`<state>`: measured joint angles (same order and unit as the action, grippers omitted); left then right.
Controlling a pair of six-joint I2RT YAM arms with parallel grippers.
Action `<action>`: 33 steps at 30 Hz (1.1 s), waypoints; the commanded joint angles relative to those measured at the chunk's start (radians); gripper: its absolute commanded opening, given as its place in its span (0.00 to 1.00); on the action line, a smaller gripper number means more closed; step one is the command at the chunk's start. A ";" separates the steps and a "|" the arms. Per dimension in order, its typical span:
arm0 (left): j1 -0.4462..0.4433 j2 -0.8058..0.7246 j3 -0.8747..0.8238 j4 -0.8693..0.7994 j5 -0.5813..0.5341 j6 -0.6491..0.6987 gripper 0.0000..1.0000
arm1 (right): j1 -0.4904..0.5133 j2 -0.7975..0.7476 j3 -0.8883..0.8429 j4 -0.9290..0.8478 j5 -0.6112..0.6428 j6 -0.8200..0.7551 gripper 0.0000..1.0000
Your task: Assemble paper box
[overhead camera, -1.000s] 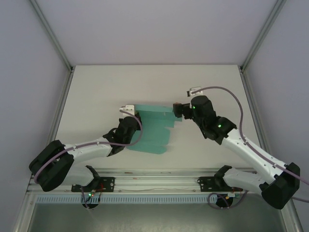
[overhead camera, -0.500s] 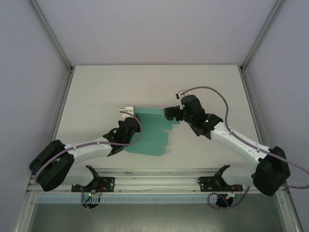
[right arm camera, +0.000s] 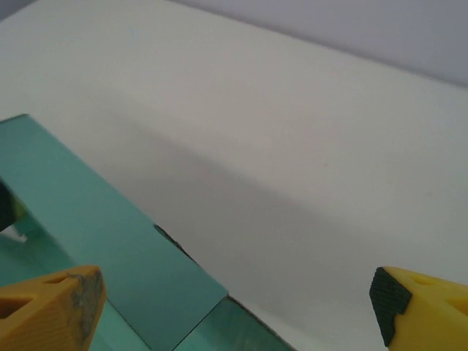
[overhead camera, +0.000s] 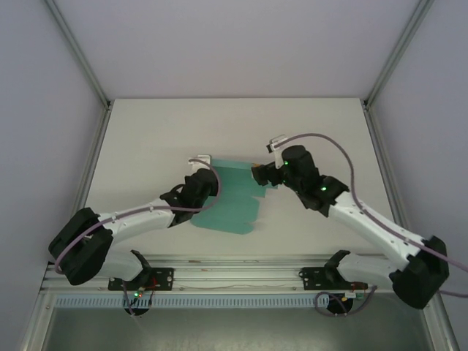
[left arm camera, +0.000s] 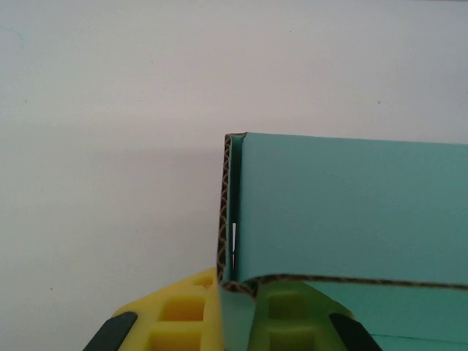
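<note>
Paper box (overhead camera: 232, 206) part-folded on the table (overhead camera: 146, 131), toward its near edge. Left gripper (left arm camera: 238, 311) clamped on its raised left flap. The right gripper (overhead camera: 257, 174) gapes empty at its far right edge.

Top external view: the left gripper (overhead camera: 207, 175) has its fingertips covered by its own wrist housing, which also hides the left edge of the paper box (overhead camera: 232, 201). The right gripper (overhead camera: 257, 174) reads as a small dark mass at the card's far right corner; contact with the card cannot be determined. Left wrist view: the yellow pads (left arm camera: 179, 318) are cut by the bottom edge, the card between them conceals their inner faces, and the box runs off the right side. Right wrist view: both fingertips (right arm camera: 51, 307) are clipped by the frame, the box is cut left and below, and a dark blurred shape (right arm camera: 6, 208) at the left edge is unidentifiable.
</note>
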<state>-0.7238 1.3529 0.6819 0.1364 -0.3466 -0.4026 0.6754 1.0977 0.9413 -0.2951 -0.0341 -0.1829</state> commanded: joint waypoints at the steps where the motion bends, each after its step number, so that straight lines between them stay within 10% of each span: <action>1: 0.009 0.005 0.076 -0.213 0.032 0.004 0.00 | -0.014 -0.038 0.091 -0.242 -0.132 -0.290 0.92; 5: 0.010 0.025 0.163 -0.367 0.084 -0.038 0.00 | -0.013 0.018 0.102 -0.293 -0.257 -0.458 0.84; 21: 0.009 0.084 0.301 -0.553 0.063 -0.163 0.00 | 0.026 0.253 0.159 -0.043 -0.047 -0.452 0.02; 29: 0.008 0.198 0.378 -0.581 0.075 -0.255 0.00 | 0.088 0.364 0.185 0.013 0.333 -0.341 0.00; 33: 0.009 0.230 0.395 -0.566 0.102 -0.206 0.00 | 0.095 0.347 0.075 0.138 0.307 -0.624 0.00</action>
<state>-0.7113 1.5742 1.0393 -0.4240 -0.2687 -0.6094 0.7635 1.4651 1.0664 -0.2825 0.1936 -0.6582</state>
